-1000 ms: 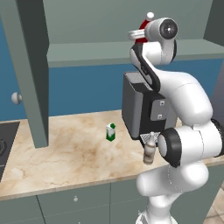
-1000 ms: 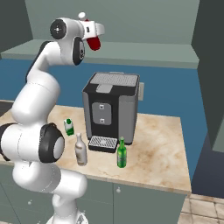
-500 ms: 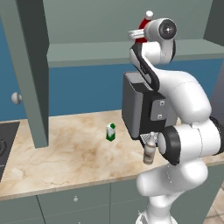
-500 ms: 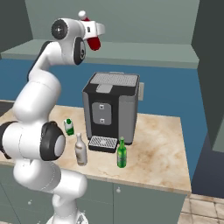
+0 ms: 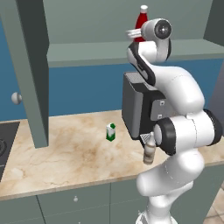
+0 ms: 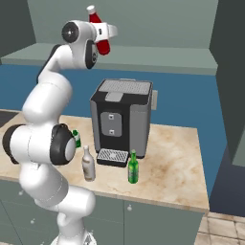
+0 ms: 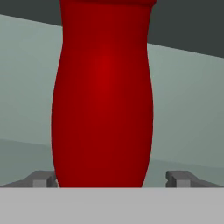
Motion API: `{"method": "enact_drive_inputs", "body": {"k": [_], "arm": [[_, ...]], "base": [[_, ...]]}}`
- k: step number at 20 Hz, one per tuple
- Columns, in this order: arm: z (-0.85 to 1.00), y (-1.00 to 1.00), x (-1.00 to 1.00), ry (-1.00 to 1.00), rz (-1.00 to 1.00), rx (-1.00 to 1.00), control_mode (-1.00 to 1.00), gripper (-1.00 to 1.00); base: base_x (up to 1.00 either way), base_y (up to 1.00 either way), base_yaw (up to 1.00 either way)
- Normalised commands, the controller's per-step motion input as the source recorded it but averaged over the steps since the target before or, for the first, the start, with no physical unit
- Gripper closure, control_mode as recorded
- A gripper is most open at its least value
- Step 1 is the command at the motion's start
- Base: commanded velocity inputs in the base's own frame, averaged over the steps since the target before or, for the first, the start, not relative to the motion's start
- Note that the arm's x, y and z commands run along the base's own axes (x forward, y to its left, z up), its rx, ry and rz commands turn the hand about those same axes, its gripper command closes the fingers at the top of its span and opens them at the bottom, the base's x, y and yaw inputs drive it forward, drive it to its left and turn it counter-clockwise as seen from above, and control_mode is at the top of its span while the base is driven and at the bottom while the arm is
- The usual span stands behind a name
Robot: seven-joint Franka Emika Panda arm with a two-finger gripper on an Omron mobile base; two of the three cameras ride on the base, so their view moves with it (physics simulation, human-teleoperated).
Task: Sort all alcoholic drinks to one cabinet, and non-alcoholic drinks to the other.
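your claw point(image 7: 111, 179) has just let go of the red bottle point(image 7: 103, 94); it leans on the shelf, three drinks left.

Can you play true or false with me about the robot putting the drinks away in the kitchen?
1. The red bottle is tilted on the cabinet shelf. True.
2. The gripper is squeezing the red bottle. False: its fingers stand apart on either side of the bottle.
3. The green glass bottle is on the counter in front of the coffee machine. True.
4. The little green-and-white carton is already up in the cabinet. False: it sits on the counter.
5. The pale grey bottle is lying on its side. False: it stands upright.
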Motion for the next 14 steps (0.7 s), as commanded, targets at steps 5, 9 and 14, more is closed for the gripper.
{"method": "enact_drive_inputs", "body": {"k": [5, 9, 14], "arm": [[0.00, 0.00, 0.24, 0.00, 0.00, -0.02, -1.00, -1.00], [0.00, 0.00, 0.17, 0.00, 0.00, -0.03, -1.00, -1.00], [0.00, -0.02, 0.05, 0.00, 0.00, -0.01, -1.00, -1.00]], "base": [[0.00, 0.00, 0.00], [0.00, 0.00, 0.00], [0.00, 0.00, 0.00]]}}
